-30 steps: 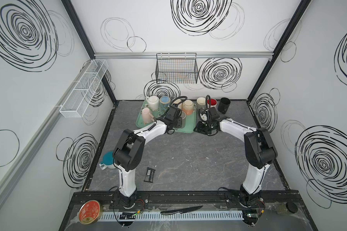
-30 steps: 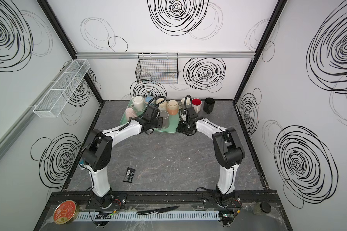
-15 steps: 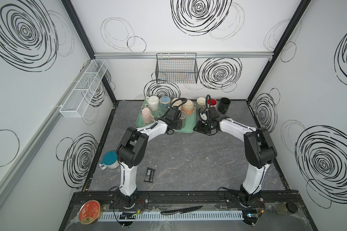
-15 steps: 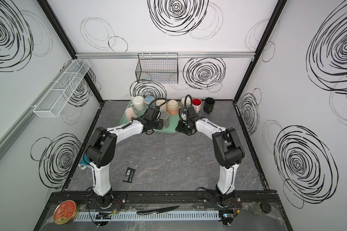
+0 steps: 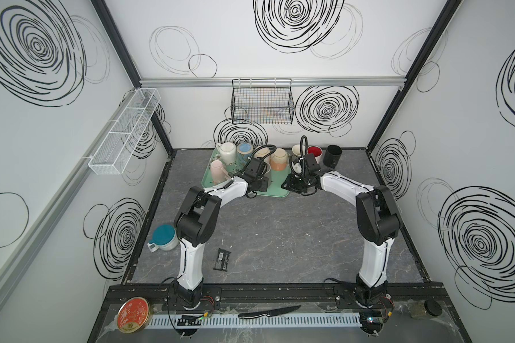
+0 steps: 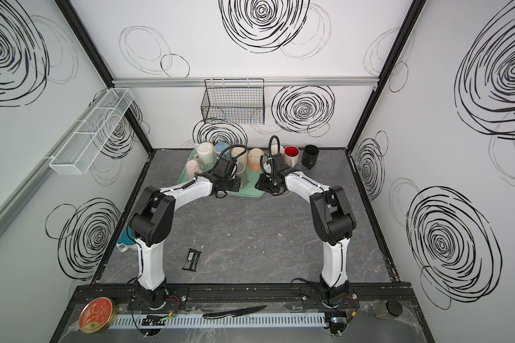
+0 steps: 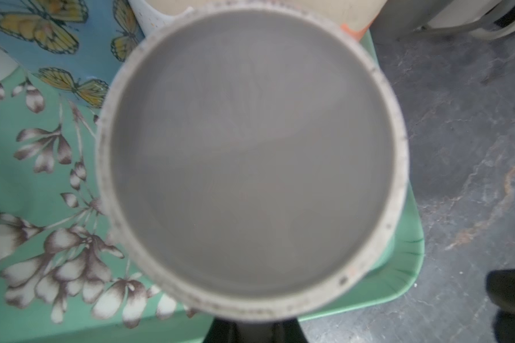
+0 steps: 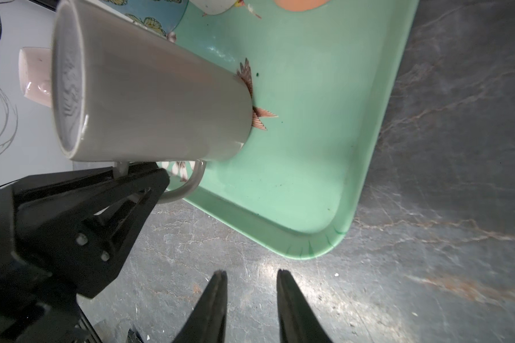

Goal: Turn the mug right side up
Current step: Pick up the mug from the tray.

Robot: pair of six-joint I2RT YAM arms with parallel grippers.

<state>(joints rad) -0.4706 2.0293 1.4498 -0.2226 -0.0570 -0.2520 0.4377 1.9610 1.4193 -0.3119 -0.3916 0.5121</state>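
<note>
**mugwatcher:** Which step is this? The grey mug [image 8: 149,98] is bottom-up over the green tray [image 8: 309,133]. In a top view that's upper middle of the frame, at the front of the pack of other mugs [image 6: 254,156].

**benchlurker:** Looks like the grab, just made. The left gripper [image 8: 156,176] is pinched right down on the mug's handle [image 8: 188,185]. The rim is just coming up off the tray, but nothing's turned yet. The left wrist view is basically all grey mug base.

**mugwatcher:** And the other arm?

**benchlurker:** The right gripper [image 8: 252,294] has its fingers partly spread with nothing between them. It's hanging over the bare table [image 8: 428,208], just off the tray's corner. Spectator for now, maybe a helper later.

**mugwatcher:** So what's next?

**benchlurker:** Best guess is the left arm keeps lifting the mug straight up until the rim clears the tray. Then it rolls the wrist half a turn so the mouth faces up, and sets the mug down on its base. The neighbours are close, so the lift has to come before the roll. A handle-only pinch could let the mug swing or slip mid-turn, so slow and steady. If it sags, the right gripper is close enough to steady the body.
</note>
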